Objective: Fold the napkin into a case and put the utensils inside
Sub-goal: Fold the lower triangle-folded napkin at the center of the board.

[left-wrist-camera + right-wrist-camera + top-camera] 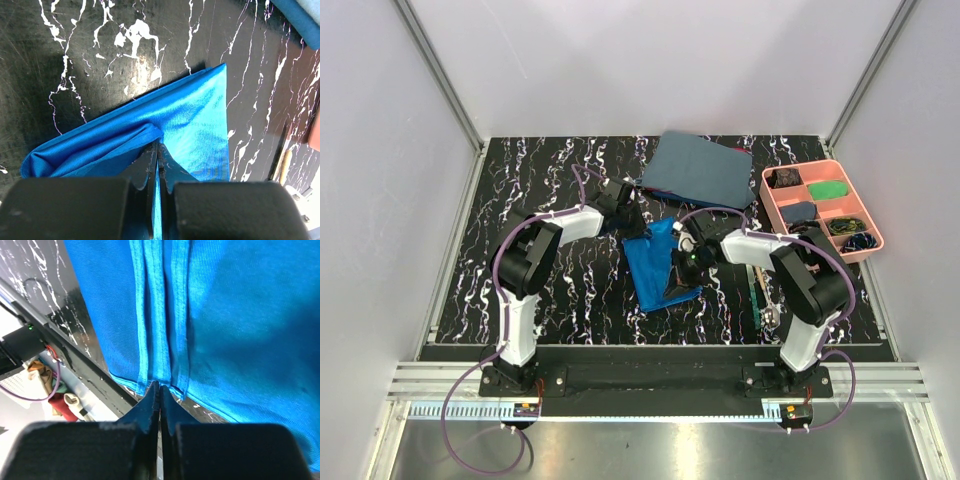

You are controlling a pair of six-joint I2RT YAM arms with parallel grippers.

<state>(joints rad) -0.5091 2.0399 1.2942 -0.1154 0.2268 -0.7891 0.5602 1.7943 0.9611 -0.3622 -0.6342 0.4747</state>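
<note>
Napkin (658, 262) lies on the black marbled counter (520, 180), left of the pink tray (769, 205) and a bit nearer the arm bases than it. Bright blue, shiny, partly folded: the left wrist cam shows one layer doubled over w/ a sharp corner (190, 115). The right wrist cam shows several parallel hem ridges running down to the cloth's edge (240, 315).

L gripper (632, 222) sits at the napkin corner that's farther from the bases, well left of the tray. Its jaws are pressed together w/ a strip of blue cloth showing between them, so it's pinching the napkin (157, 147).

R gripper (680, 272) is at the napkin's side nearer the tray, lower-left of the tray. Its jaws are closed tight, tips meeting right at the hem ridges (160, 387); can't tell whether any cloth is actually caught.

Utensils (761, 295) lie on the counter below the tray's left end, btwn napkin and tray side, just beside the R arm; green handle visible, metal end toward the bases.

Dull grey-blue cloth (700, 168) lies folded just left of the tray, at the far side, one corner almost touching it. Tray compartments hold small dark and green items, too small to ID.
</note>
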